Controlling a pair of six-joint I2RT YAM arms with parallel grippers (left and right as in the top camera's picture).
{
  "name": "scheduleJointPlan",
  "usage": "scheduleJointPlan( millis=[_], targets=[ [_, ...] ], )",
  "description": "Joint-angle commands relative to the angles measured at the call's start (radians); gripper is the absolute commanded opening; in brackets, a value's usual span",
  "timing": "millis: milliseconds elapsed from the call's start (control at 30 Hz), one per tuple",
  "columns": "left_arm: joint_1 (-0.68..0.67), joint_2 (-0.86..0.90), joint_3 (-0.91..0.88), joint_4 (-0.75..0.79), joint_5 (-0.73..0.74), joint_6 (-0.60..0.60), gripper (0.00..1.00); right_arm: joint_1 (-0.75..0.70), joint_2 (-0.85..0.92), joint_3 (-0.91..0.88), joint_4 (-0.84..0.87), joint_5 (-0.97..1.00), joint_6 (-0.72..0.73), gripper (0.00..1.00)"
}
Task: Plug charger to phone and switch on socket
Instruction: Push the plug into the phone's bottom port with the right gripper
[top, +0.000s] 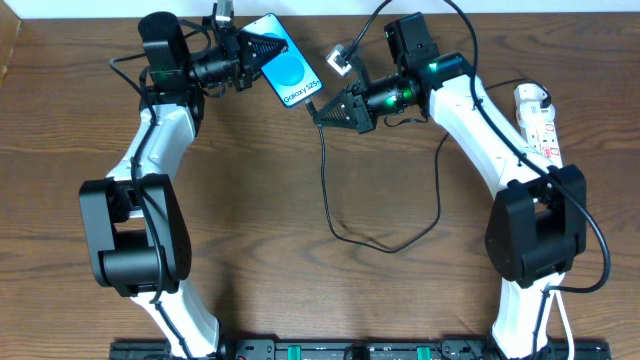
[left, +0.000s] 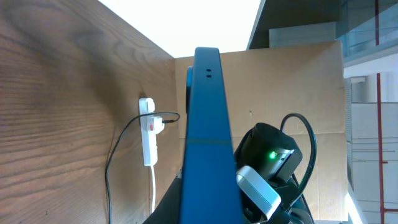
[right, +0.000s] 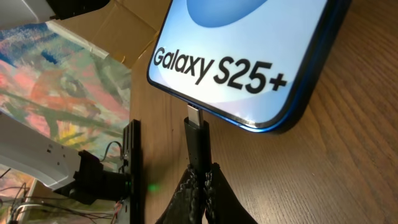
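Dark wood-grain table (top: 250, 230) is spread beneath both arms, which are bent at the elbow and stretched toward its far edge. The left gripper (top: 256, 48) is turned sideways and closed on the upper end of the phone (top: 292, 72), whose lit screen is angled away from it toward the other arm. The right gripper (top: 328, 108) is pointed at the phone's lower edge, its fingers (right: 214, 193) pinched tight on the charger (top: 325, 190) just behind the plug tip. The silver connector is seen just ahead of them, touching the phone's port. Behind this gripper the cable is looped across the table. The socket (top: 537, 120) is placed well behind it, beside the right arm.
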Motion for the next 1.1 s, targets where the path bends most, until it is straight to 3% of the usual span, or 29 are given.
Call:
scheduleJointPlan(
  millis=[0,1067],
  targets=[
    [-0.009,-0.023,0.013,0.006,0.018,0.01,0.07,0.0,-0.007,0.0,0.007,-0.008,-0.005,0.01],
    [-0.009,-0.023,0.01,0.006,0.046,0.09,0.07,-0.001,-0.007,0.0,0.055,-0.008,0.116,0.01]
  ],
)
